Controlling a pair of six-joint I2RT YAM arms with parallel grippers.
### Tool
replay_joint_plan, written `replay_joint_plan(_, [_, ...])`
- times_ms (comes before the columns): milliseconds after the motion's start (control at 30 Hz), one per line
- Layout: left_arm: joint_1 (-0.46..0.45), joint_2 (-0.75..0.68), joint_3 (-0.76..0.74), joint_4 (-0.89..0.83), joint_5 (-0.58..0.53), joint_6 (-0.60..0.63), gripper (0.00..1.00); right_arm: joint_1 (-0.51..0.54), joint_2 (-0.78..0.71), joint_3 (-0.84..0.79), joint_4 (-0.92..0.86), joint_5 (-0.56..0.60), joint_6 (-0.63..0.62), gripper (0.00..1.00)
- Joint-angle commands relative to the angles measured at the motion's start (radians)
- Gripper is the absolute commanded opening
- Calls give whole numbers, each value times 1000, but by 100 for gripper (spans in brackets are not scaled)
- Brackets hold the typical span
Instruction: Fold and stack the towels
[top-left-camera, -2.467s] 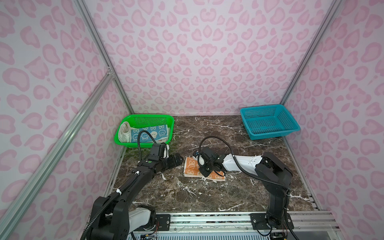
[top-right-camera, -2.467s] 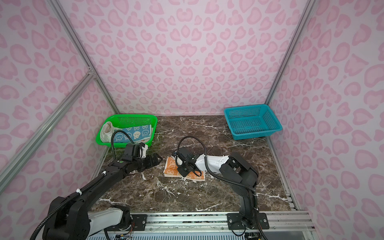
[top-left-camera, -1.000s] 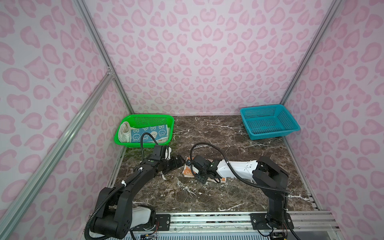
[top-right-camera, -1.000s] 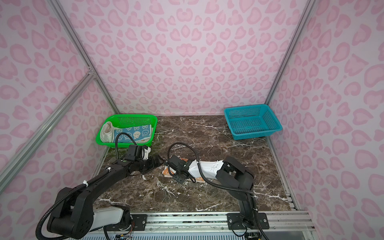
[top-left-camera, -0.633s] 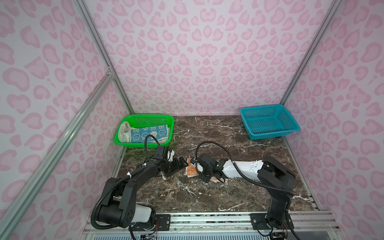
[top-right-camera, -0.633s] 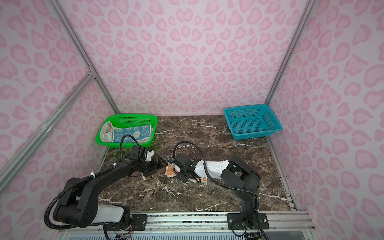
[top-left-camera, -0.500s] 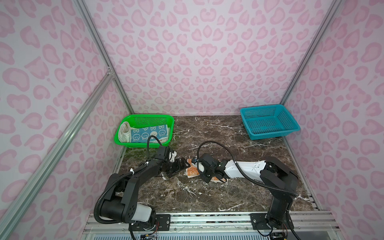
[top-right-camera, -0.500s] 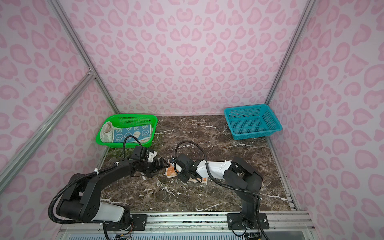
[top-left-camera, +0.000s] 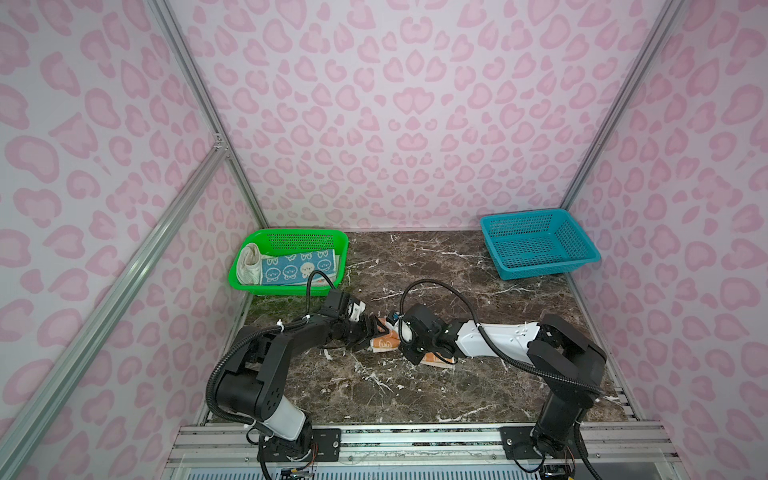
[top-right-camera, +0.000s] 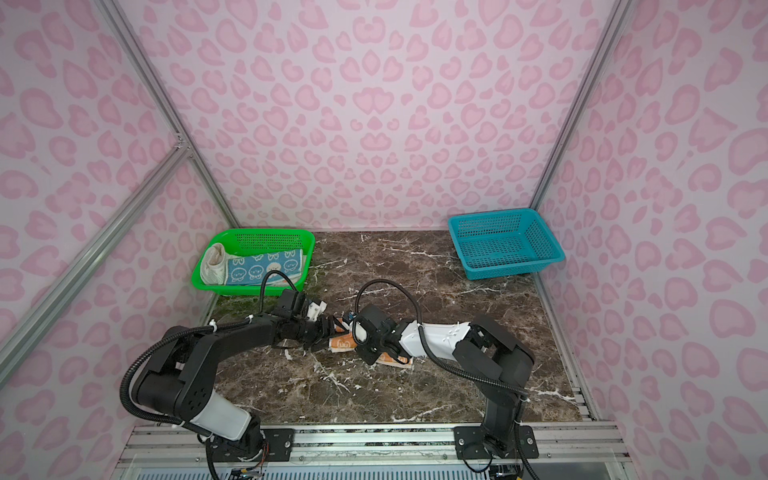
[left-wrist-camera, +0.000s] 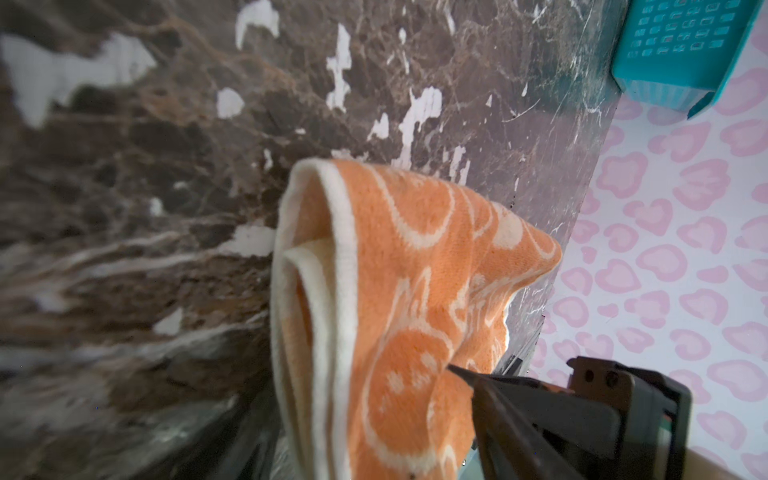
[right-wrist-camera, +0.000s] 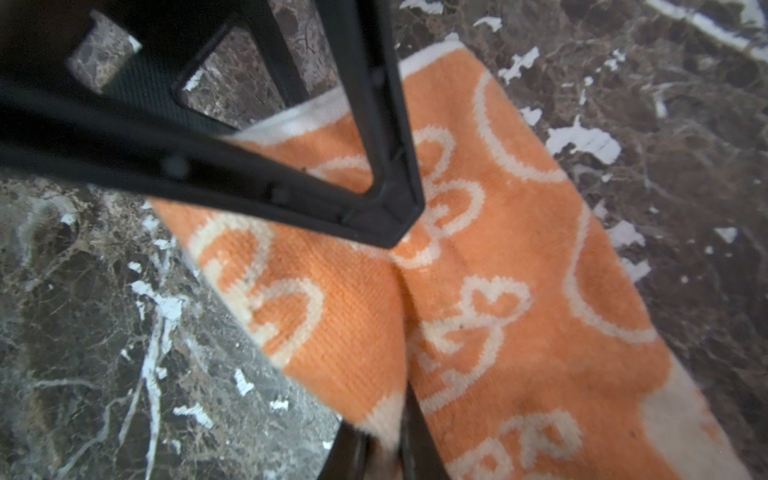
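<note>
Here the right claw (right-wrist-camera: 399, 320) is pinching the orange towel (right-wrist-camera: 519, 291). In the right wrist view its black jaws are drawn close on a raised crease that runs across the cloth between them, with the white outline print on either side.

The left claw (top-left-camera: 370, 332) sits at the towel's opposite end. In the left wrist view the towel's cream-edged end stands up in a loose doubled loop between its jaws, and one jaw's tip touches the cloth. The jaws are apart, but whether they squeeze the cloth or only stand around it cannot be told.

In both top views the two claws meet nose to nose over the towel, the left arm low on the left and the right arm on the right. Only scraps of orange show between and under them. The towel lies on the dark marble table (top-left-camera: 415, 395), about the middle and a little toward the front.

Farther out, at the back left corner, a green basket (top-left-camera: 300, 240) holds two more towels. The blue towel (top-left-camera: 297, 268) is spread flat with its bunny faces up, and the white towel (top-left-camera: 248, 266) is bunched against the basket's left end. At the back right corner stands a blue basket (top-left-camera: 540, 270), well apart from both claws.
</note>
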Motion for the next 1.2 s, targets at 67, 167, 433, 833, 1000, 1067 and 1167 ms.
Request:
replay_joint_plan(67, [-12,31,28,-5,2,-18,63,1,-2,-7,33,-6,15,16])
replay_joint_plan(167, [-12,39,46,-9,2,-16,55,2,-6,-12,44,-7,20,20])
replay_joint_plan(433, [-13,52,119,-71,2,38,28,14,-60,-44,75,69,45,58])
replay_joint_plan(833, [-5,33,302,-278,-37,230,4,17,-214,-99,106,217,94,86])
replay_joint_plan(1000, [44,13,477,-472,-119,398,4,13,-239,-85,110,229,98,98])
replay_joint_plan(1067, [72,12,553,-529,-156,444,4,14,-247,-86,130,226,101,98])
replay_joint_plan(1167, [110,25,663,-589,-215,497,3,9,-244,-75,167,212,105,98])
